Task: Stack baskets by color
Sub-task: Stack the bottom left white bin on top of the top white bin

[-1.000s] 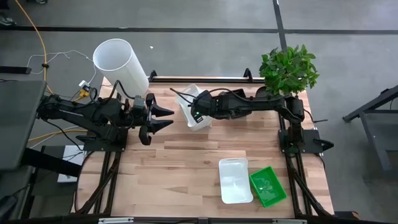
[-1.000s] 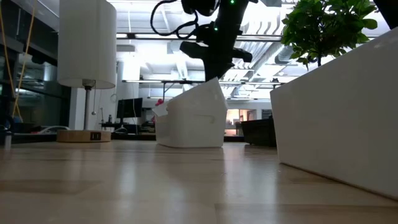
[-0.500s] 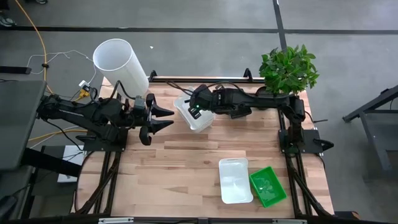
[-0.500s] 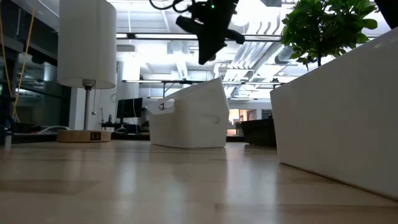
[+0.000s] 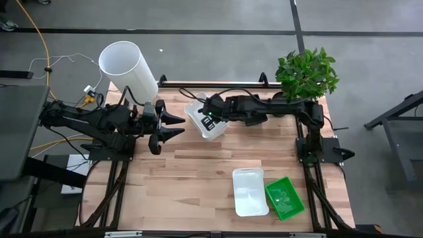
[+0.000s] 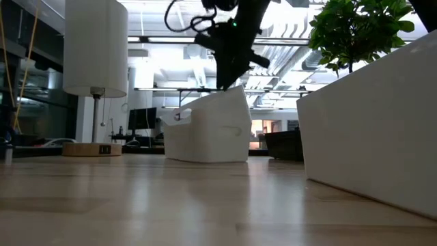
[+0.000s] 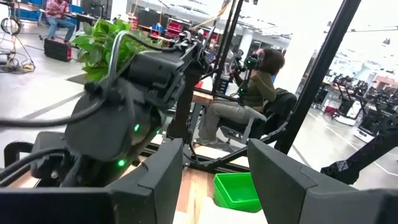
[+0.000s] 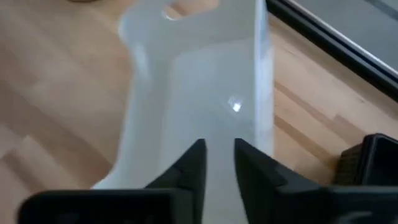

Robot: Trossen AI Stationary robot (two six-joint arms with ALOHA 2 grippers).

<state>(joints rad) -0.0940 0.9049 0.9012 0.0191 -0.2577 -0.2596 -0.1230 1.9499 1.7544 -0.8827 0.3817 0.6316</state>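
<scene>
Leaving the left gripper (image 5: 178, 126) parked at the left side of the tabletop (image 5: 185, 178), fingers partly open and holding nothing, tips pointing toward the middle and well short of anything to knock. Working next at the far centre, where a white basket (image 5: 195, 111) is sitting slightly tilted with the right gripper (image 5: 208, 122) hanging directly over it, its tip meeting the upper rim in the low view. Looking down past the right gripper's own fingers (image 8: 198, 163), seeing only a slim gap between them with white plastic beneath; not being able to tell whether a wall is pinched there or the tips are merely hovering inside. Judging the step as securing this basket for carrying, so aiming for one side wall seated deep between the fingers rather than nipped at the edge, and lifting straight up to check that the tray is hanging level before travelling. Heading then toward the near right, where a second white basket (image 5: 250, 192) is lying flat with a green basket (image 5: 285, 197) touching or just beside it on its right. Lining up long side with long side and lowering squarely, white into white, while avoiding nudging the green one out of place.
</scene>
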